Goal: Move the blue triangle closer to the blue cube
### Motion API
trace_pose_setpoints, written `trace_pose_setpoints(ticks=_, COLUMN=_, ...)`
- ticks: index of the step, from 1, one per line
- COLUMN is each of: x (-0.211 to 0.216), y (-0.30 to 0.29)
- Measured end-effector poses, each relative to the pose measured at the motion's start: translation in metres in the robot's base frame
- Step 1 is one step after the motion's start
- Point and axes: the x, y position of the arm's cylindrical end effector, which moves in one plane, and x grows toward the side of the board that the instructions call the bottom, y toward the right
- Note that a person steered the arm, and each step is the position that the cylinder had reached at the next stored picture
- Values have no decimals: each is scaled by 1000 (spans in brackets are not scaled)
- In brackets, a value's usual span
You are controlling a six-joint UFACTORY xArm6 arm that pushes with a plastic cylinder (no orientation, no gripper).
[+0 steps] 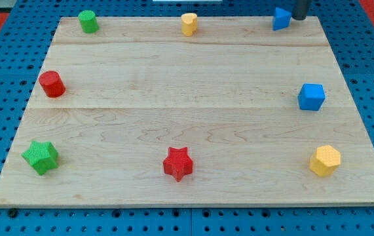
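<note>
The blue triangle (280, 18) lies at the top right of the wooden board (187, 111). The blue cube (311, 97) sits at the board's right edge, well below the triangle. My tip (300, 18) is at the view's top edge, just right of the blue triangle and very close to it; whether they touch cannot be told. Only the rod's lowest part shows.
A yellow heart (188, 23) and a green cylinder (88, 21) stand along the top edge. A red cylinder (52, 84) is at the left, a green star (40, 157) at the bottom left, a red star (177, 163) at the bottom middle, a yellow hexagon (324, 160) at the bottom right.
</note>
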Motion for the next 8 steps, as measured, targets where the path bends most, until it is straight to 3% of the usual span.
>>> trace_pose_setpoints(ticks=3, x=1, y=-35)
trace_pose_setpoints(ticks=4, x=1, y=-80)
trace_pose_setpoints(ticks=5, x=20, y=-98)
trace_pose_setpoints(ticks=7, x=123, y=-39)
trace_pose_setpoints(ticks=8, x=68, y=-18)
